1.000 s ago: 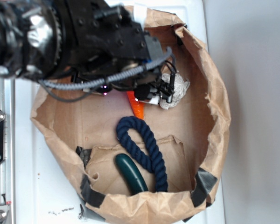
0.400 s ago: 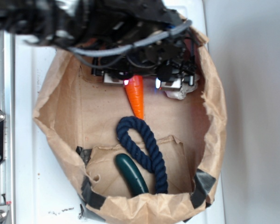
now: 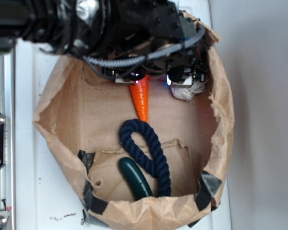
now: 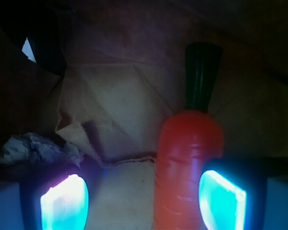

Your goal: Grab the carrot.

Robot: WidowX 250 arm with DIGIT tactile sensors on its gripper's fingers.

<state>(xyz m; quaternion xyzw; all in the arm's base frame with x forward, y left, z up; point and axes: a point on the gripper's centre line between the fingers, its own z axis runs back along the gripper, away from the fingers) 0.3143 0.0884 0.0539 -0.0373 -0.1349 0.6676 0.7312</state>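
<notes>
Overhead, the carrot (image 3: 142,98) lay in the paper bag (image 3: 221,120), tip toward the rope (image 3: 146,148), its top under the gripper (image 3: 153,79). At the wrist, the fingers (image 4: 65,201) stood apart, the carrot (image 4: 189,167) hard against the right one, so closing might squirt the glossy cone sideways.

Orange carrot (image 4: 189,167) with dark green stem stood between the tool's (image 4: 143,201) glowing pads (image 4: 65,201), nearest the right pad, crumpled paper (image 4: 36,146) at left
</notes>
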